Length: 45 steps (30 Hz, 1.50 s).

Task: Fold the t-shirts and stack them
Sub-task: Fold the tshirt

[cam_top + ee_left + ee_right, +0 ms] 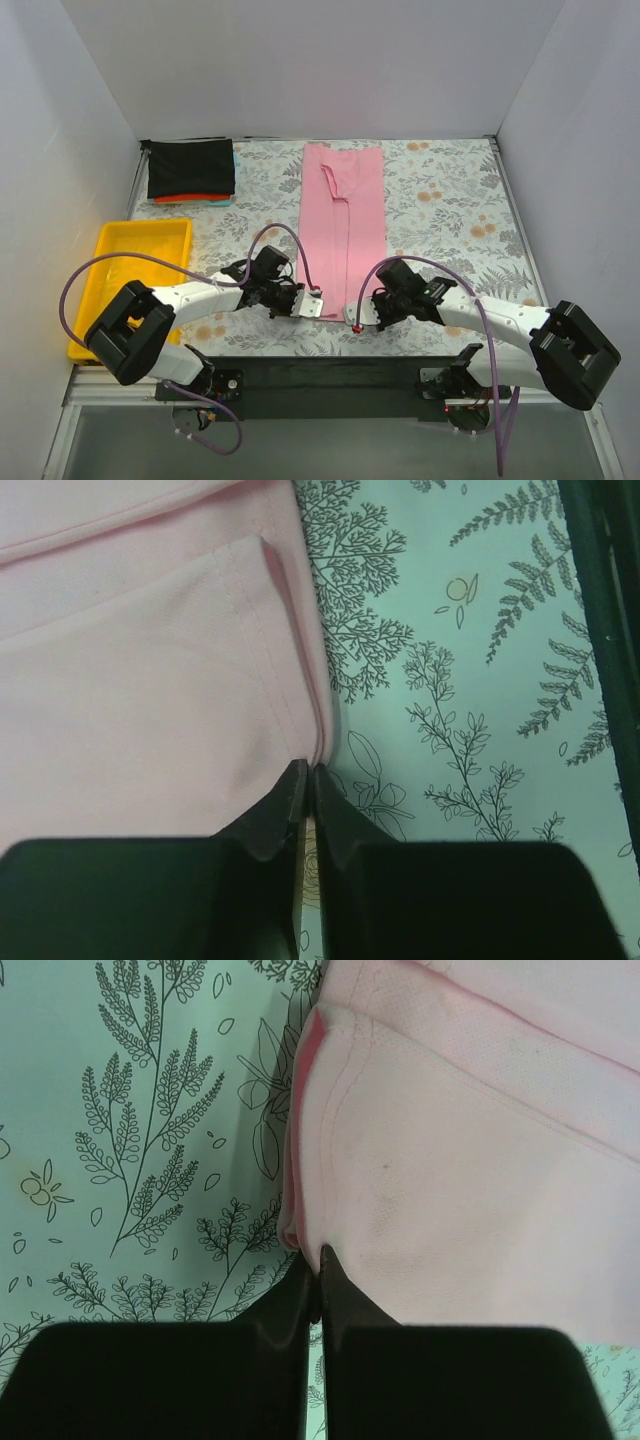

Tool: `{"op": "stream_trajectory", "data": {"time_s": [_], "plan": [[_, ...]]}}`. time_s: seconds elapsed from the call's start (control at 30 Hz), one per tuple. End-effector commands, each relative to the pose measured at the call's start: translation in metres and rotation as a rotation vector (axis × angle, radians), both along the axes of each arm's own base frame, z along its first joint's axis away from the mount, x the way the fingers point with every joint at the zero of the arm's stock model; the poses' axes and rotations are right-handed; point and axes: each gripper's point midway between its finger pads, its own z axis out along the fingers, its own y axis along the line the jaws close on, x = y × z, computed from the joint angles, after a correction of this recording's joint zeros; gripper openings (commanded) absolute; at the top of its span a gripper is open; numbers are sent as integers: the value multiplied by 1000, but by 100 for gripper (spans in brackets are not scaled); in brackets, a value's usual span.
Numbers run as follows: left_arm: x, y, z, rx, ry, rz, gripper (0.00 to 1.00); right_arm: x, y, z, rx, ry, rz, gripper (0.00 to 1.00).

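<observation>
Low, left claw (316,305), right claw (358,318) pinch pink t-shirt (345,215).

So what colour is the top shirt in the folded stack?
That shirt is black; clearest in the top view.

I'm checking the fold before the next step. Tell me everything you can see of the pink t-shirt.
The pink t-shirt is light pink, soft knit-looking cloth with stitched hems. It lies flat on the floral table cloth, folded lengthwise into a long narrow strip running from the far edge toward the arms, a sleeve folded inward on top. The left gripper and right gripper are each shut on a near corner.
</observation>
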Motion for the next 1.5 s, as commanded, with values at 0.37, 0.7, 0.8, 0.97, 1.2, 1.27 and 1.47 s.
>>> {"op": "stream_trajectory", "data": {"time_s": [0.37, 0.7, 0.8, 0.97, 1.2, 1.27, 1.47], "plan": [[-61, -15, 102, -135, 99, -66, 0, -45, 19, 101, 136, 20, 87, 1], [-8, -15, 141, -191, 49, 31, 0, -14, 23, 121, 108, -58, 105, 1], [22, -17, 149, -217, 33, 61, 0, 13, 28, 136, 134, -76, 73, 1], [67, -20, 148, -227, 8, 103, 0, 61, 27, 147, 145, -104, 48, 1], [134, -24, 142, -236, -20, 153, 0, 124, 25, 141, 143, -114, 7, 1], [153, -21, 138, -236, -21, 169, 0, 137, 26, 133, 136, -99, -1, 1], [194, -17, 114, -213, -17, 213, 0, 179, 22, 109, 108, -92, -22, 1]]}}
